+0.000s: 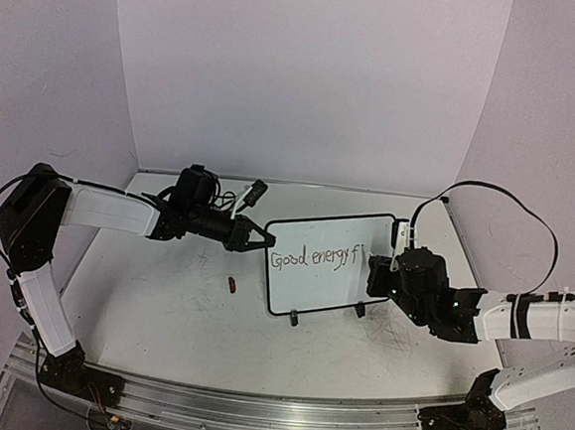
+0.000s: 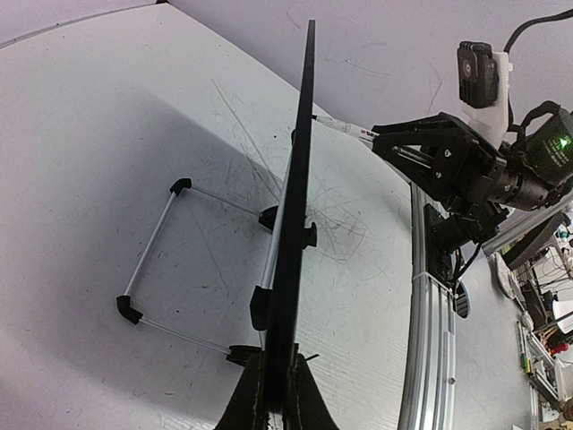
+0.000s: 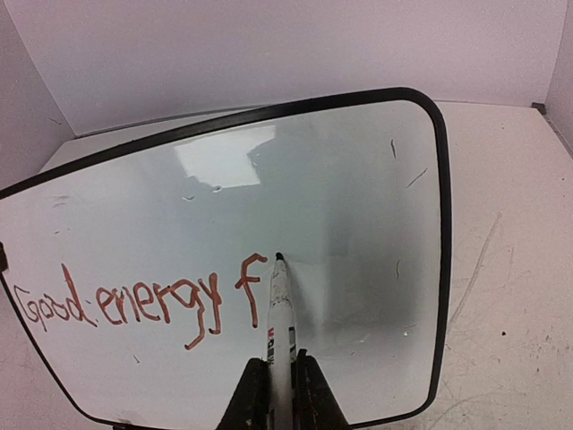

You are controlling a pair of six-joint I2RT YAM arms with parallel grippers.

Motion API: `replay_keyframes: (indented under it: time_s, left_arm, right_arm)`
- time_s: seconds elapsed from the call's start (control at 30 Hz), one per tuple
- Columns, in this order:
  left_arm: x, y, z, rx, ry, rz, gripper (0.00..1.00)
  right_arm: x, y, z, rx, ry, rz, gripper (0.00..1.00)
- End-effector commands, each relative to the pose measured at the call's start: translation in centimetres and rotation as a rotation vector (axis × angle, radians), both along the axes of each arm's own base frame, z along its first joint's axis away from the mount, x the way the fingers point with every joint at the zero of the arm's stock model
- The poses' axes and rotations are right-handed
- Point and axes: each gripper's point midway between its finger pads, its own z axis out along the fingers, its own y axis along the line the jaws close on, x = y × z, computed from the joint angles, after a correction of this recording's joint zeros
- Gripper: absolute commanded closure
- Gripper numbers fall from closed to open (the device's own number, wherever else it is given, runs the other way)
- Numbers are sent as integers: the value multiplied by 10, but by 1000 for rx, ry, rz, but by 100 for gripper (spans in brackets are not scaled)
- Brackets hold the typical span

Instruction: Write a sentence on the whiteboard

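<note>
Now | whiteboard (image 1: 331, 293) standing on its feet at mid-table, left gripper (image 1: 264, 239) clamped on its left edge | right gripper (image 3: 278, 381) closed on marker (image 3: 281, 309), tip at board just right of "f" | sentence (image 3: 134, 300) reads "Good energy f" | advice: hold board firm, press lightly, follow the same baseline, small letters.

The table (image 1: 159, 334) and the whiteboard (image 1: 326, 293) are seen from above and behind the arm bases in the top external view, far enough that both arms are taken in. From the left wrist the whiteboard is viewed close and edge-on, the right arm (image 2: 501, 179) beyond. From the right wrist its face is viewed closely along the marker (image 3: 279, 313). The whiteboard is shared by all views.
</note>
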Motion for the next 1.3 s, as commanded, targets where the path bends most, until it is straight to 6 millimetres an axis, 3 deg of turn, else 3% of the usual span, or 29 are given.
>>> replay_keyframes:
  time_s: [0.0,0.77,0.9,1.1,1.27]
  left_arm:
    - [0,4,-6,42,-15,24,100]
    - [0,4,-7,44,-11,24,100]
    - [0,4,-7,44,-12,24,100]
    - [0,4,-8,44,-9,24,100]
    - [0,4,-7,43,-10,23,100]
  right_arm:
    - [1,-2,1,11,1,-16,100]
    - [-14,-7,-28,3,89,13,100]
    - [-16,-14,-14,27,59,-2,100]
    - [-19,-24,34,130,-42,-11,100]
    - [-15,-14,18,72,-9,14,100]
